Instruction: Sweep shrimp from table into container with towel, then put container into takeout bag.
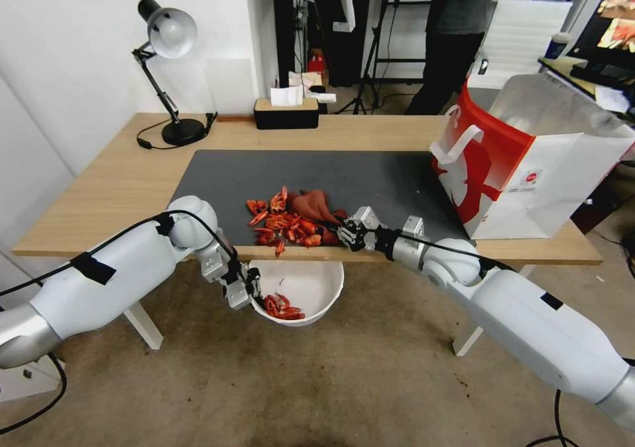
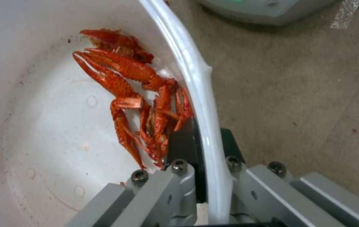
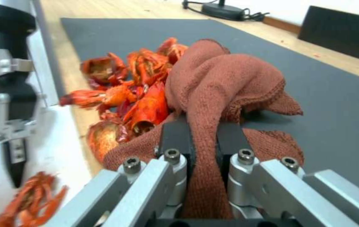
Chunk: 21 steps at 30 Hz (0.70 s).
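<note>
Sweep half done. Left hand (image 1: 246,293) pinches the rim of the container (image 1: 317,282), one finger inside, one outside, holding it below the counter (image 1: 119,182) edge so pieces drop straight in. Right hand (image 1: 349,230) clamps a fold of the towel (image 1: 316,205), bunched just behind the shrimp (image 1: 283,225) as a pusher. Few shrimp lie by the left fingers; most sit ahead of the right hand. Takeout bag (image 1: 529,169) stands open beyond the right hand, ready for loading.

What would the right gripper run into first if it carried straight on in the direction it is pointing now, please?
Probably the shrimp. The right gripper, shut on the towel, points across the table along its near edge, and the heap lies just beyond the bunched cloth, though depth is hard to judge.
</note>
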Motion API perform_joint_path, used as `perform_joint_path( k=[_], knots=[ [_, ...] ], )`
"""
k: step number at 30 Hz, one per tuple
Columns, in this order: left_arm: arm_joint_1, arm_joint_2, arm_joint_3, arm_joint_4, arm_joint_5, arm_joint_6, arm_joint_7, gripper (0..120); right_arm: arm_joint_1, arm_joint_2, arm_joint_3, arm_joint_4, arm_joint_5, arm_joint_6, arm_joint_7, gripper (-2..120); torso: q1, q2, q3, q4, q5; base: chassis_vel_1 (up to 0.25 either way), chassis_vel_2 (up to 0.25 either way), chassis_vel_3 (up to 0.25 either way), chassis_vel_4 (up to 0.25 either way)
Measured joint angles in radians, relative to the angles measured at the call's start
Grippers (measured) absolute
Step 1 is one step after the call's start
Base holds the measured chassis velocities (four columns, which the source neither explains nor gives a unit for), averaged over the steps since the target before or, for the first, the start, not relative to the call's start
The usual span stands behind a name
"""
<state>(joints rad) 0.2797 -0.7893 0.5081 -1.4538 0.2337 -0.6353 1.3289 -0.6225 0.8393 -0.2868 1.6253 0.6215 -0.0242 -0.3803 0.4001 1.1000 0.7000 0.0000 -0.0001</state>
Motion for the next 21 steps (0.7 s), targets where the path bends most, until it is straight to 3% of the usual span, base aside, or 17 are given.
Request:
perform_joint_path(
  k=[21],
  knots=[
    [0.001, 0.016, -0.008, -0.006, 0.001, -0.001, 0.001, 0, -0.175, -0.066, 0.066, 0.161, -0.026, -0.010, -0.001, 5, 0.000, 0.000, 0.000, 0.0000, 0.0000, 0.000, 0.000, 0.000, 0.000]
  ],
)
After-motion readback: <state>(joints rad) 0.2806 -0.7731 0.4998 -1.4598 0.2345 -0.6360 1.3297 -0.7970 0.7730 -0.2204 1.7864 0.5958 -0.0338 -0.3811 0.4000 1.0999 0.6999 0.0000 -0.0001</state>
